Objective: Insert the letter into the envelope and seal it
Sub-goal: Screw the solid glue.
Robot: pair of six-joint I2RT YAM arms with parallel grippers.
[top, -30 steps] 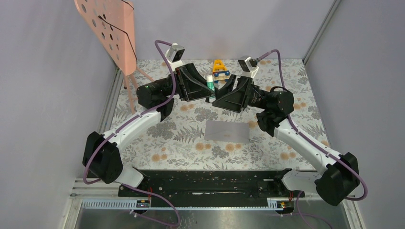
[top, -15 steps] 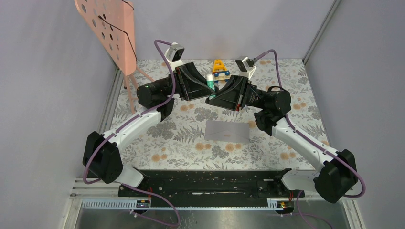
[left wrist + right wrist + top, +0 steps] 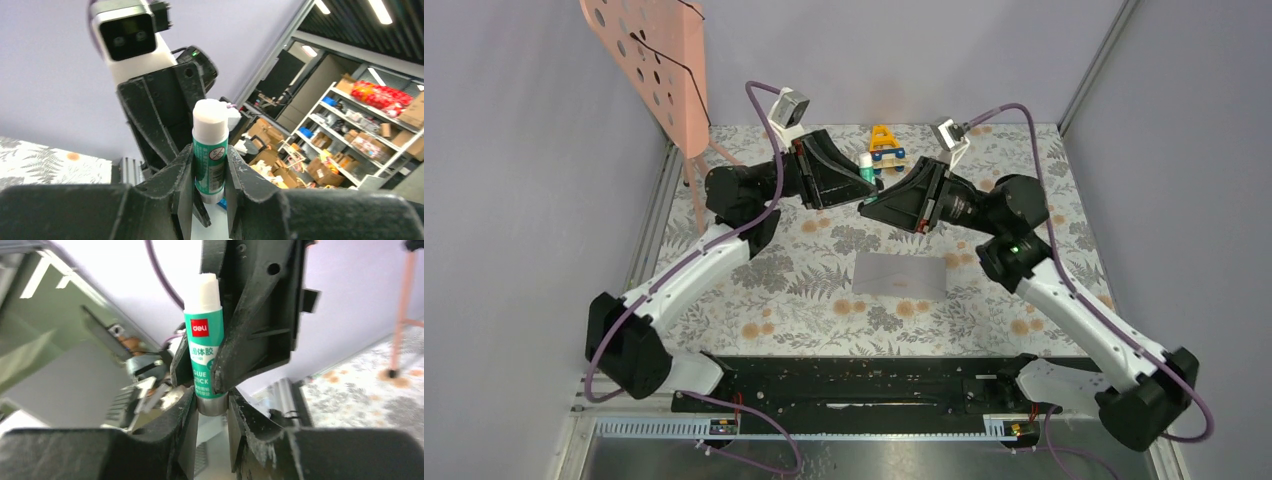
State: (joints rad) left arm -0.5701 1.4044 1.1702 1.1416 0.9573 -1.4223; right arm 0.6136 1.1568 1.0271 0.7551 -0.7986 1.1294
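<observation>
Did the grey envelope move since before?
No. The envelope lies on the same spot of the flowery tablecloth as before.

I note the glue stick point(image 3: 210, 135) is smooth plastic: glossy green label, matt white cap. The left hand point(image 3: 210, 167) looks matt black plastic, grainy-edged. The envelope point(image 3: 900, 274) reads as matt, smooth grey paper.
</observation>
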